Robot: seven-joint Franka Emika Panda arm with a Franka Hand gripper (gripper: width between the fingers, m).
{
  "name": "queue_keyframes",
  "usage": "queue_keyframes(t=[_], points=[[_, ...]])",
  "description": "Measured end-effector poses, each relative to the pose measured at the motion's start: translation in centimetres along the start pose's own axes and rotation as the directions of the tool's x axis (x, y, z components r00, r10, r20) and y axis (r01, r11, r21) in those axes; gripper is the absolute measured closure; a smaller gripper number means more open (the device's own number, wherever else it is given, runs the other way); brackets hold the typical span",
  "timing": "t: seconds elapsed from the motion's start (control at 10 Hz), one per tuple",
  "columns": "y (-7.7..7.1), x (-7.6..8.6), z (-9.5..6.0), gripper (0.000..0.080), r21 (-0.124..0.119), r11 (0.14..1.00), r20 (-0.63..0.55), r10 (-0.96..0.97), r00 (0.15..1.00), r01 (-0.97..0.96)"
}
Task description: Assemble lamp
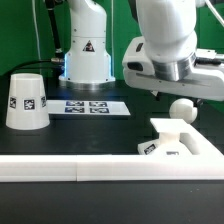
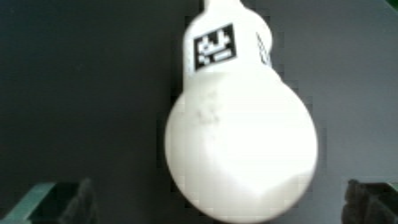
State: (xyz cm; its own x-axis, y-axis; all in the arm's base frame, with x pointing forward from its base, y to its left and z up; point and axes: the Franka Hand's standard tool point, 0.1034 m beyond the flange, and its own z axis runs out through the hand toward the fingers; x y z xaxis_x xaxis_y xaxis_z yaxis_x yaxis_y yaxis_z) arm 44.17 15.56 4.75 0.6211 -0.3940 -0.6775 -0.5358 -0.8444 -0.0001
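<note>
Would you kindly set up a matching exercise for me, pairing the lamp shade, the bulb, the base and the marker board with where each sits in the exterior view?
Things:
1. shade
2. bulb
3. base
4. marker board

Places:
A. lying flat in the middle, between shade and bulb
B. right under the open end effector
C. far on the exterior view's left
D. on the exterior view's right, nearest the camera

Pairs: 1-C; 2-B; 3-D; 4-A
</note>
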Motion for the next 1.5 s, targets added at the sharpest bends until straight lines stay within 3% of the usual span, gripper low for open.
queue_keyframes(t=[0.2,0.6,1.5], points=[[-0.2,0.3,0.0,0.0101,0.005,1.000,-0.006,0.006,1.000,-0.006],[-2.2,0.5,0.2,0.0101,0.029,0.999,-0.081,-0.027,0.996,0.029],[-1.4,-0.6,4.0,0.0101,-0.009,1.000,-0.080,-0.029,0.996,0.029]])
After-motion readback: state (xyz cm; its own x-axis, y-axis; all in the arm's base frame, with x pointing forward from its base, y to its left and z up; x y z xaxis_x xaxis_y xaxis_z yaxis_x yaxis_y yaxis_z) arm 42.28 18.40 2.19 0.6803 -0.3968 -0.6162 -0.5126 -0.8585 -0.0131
